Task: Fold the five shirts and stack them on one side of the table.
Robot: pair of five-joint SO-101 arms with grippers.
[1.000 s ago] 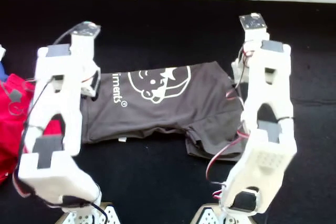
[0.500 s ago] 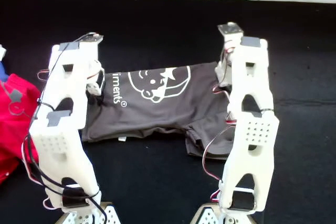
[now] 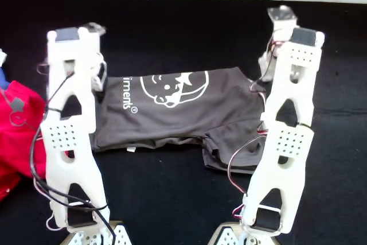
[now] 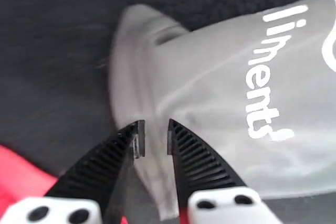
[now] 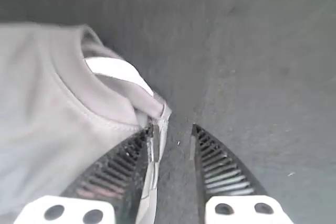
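Black worktop (image 3: 183, 27) carries everything. The band from 10 round to 2 o'clock lies bare, as does the strip at 6 between the arm bases.

Grey shirt (image 3: 172, 121) sits at centre, laid sideways, print up. Its 5 o'clock corner is bunched in loose folds, so I judge it part-folded, not finished.

Left arm (image 3: 69, 136) and right arm (image 3: 287, 142) stand at the shirt's short ends, at 9 and 3 o'clock. This reads as a paired set-up: each end taken so the cloth can be carried over in one fold.

Red shirt (image 3: 17, 136) lies rumpled at the worktop's 9 o'clock edge, with the left arm between it and the grey one.

Left gripper (image 4: 154, 136) hangs over the grey shirt's end by the lettering. Its fingers (image 4: 194, 156) are released, with a narrow gap and cloth beneath, nothing pinched.

Right gripper (image 5: 172, 132) sits at the opposite end. Its fingers (image 5: 220, 166) are parted, one against the hem, the other over bare worktop — cloth not gripped. A white strip (image 5: 113, 72) shows inside the fold there, probably a label.

Edges: both ends lie thin and flat on the worktop, so a bite likely needs a low approach. Room for folding looks best toward 12 — the 9 o'clock side is crowded by the red shirt.
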